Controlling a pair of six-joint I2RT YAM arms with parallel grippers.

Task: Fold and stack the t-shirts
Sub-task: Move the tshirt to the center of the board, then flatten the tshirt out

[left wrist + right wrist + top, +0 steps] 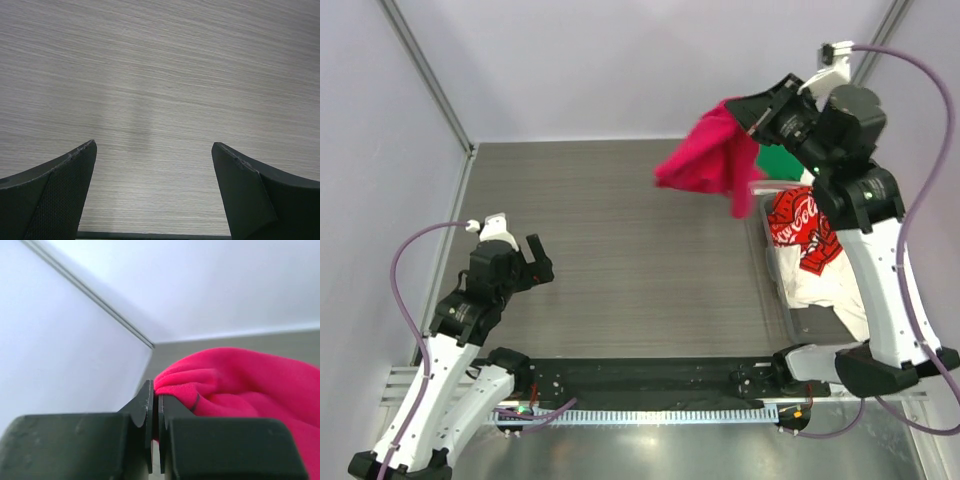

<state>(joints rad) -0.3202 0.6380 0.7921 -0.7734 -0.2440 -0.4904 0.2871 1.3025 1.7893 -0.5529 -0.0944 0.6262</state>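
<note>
1. Along the near edge: black mounting rail carrying both arm bases, purple cables looping up on either side. No label or writing legible on rail, arms or cables.
2. Near left, above bare tabletop: left gripper, jaws spread wide, nothing between them. Dark fingers at the bottom corners of the wrist view, only wood grain in the gap.
3. Near to mid right, heaped in what looks like a clear bin: pale t-shirts, crumpled, partly hidden behind the right arm's white link.
4. On top of that heap, a little farther: white t-shirt with red and black print. White script on the red patch, reading as Coca-Cola, creased across the letters.
5. Just beyond, at the far end of the heap: green t-shirt, only a small patch showing.
6. Far right, raised well above the table: right gripper, jaws pressed together on a fold of the magenta-red t-shirt. Hanging bunched down and to the left, clear of the surface. No print or tag visible on it.
7. Underneath everything: table in grey wood-grain laminate, fine streaks running left to right, matte.
8. At the far side and both flanks: plain pale walls, with slim metal frame posts slanting up from the far corners.
</note>
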